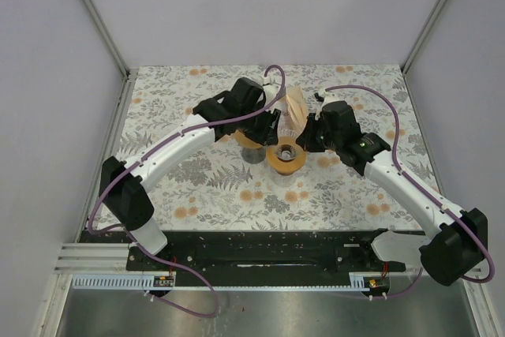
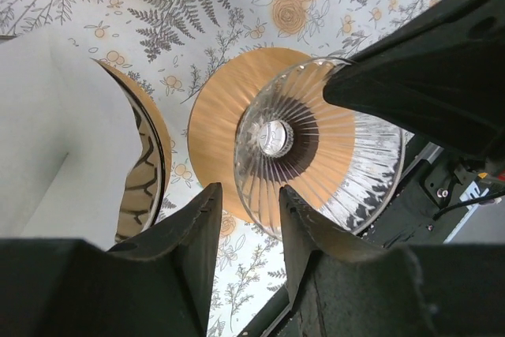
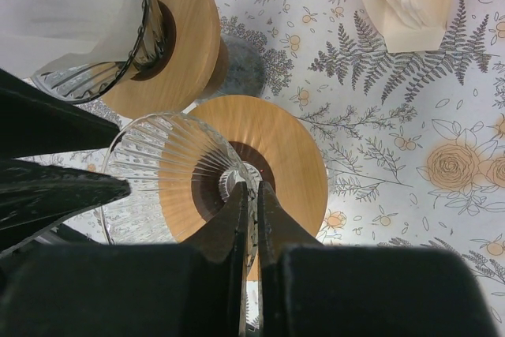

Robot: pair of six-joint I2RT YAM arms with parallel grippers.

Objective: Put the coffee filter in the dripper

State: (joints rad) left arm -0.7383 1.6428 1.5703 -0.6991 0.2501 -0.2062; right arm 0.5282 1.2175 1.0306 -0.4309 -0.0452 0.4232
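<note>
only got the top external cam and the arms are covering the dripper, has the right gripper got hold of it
Observer: Yes. In the right wrist view, the right gripper is pinched on the glass rim of the dripper.
Operator: any filter in it yet
Observer: No. The left wrist view looks straight down its bare ribbed cone to the hole.
Operator: and the left gripper
Observer: The left gripper is open by the same rim, with no filter between its fingers.
Operator: whats under the left arm
Observer: A second dripper, with a white filter in it.
</note>
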